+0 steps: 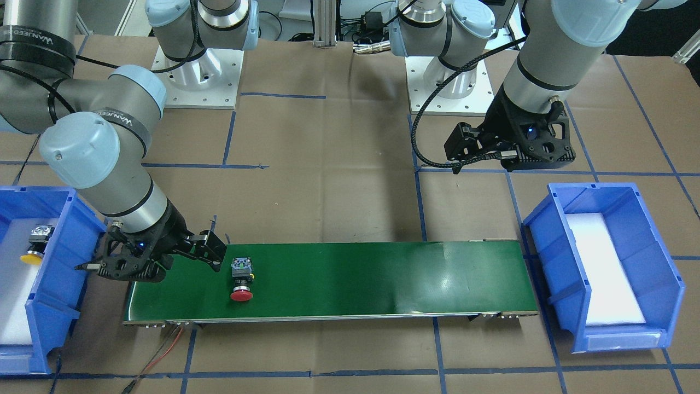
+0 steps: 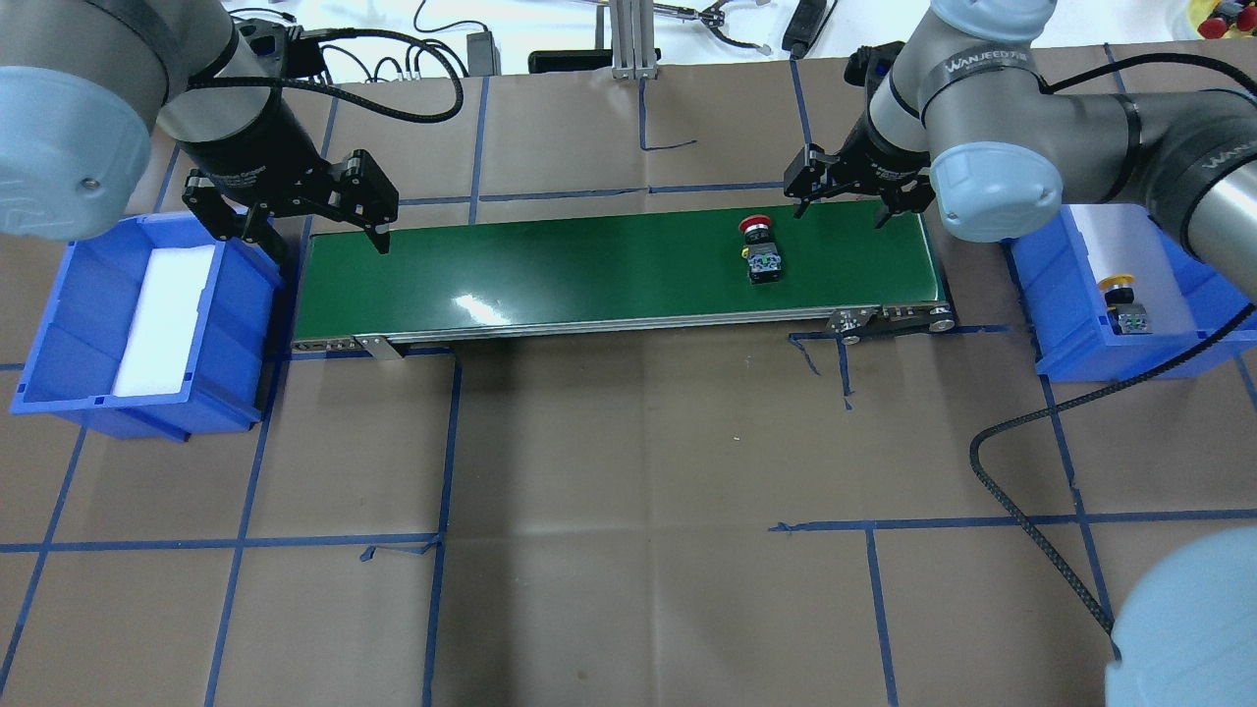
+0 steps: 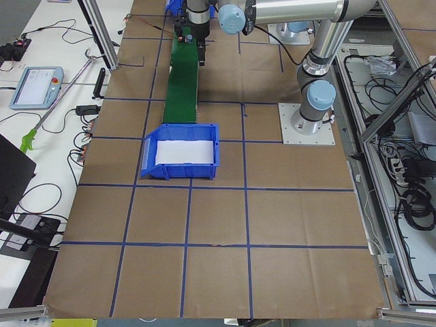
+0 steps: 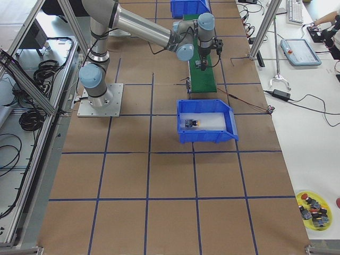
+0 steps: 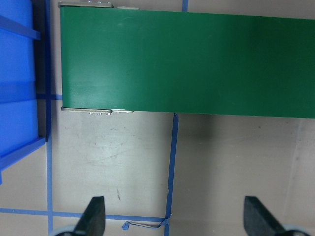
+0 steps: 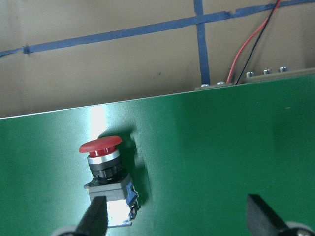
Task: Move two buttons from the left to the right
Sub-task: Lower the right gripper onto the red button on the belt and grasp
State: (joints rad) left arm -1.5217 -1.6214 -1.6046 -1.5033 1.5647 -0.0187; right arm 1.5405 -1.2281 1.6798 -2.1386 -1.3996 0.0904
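Observation:
The red-capped button (image 2: 759, 250) lies on its side on the green conveyor belt (image 2: 589, 265), near the belt's right end; it also shows in the front view (image 1: 241, 280) and the right wrist view (image 6: 106, 169). The yellow-capped button (image 2: 1122, 302) lies in the blue bin (image 2: 1056, 295) on the right, and shows in the front view (image 1: 36, 244) too. My right gripper (image 2: 841, 201) is open and empty over the belt, just beside the red button. My left gripper (image 2: 319, 236) is open and empty, above the table beside the belt's left end.
A second blue bin (image 2: 69, 324) with a white liner and nothing else in it stands off the belt's left end. Blue tape lines cross the brown table cover. A red and black wire (image 1: 164, 350) runs from the belt's right end.

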